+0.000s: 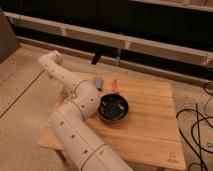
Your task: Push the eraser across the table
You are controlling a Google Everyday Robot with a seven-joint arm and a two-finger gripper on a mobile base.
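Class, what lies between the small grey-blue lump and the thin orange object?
Only bare light wooden table, in the camera view. The gripper is hidden past the arm's end.
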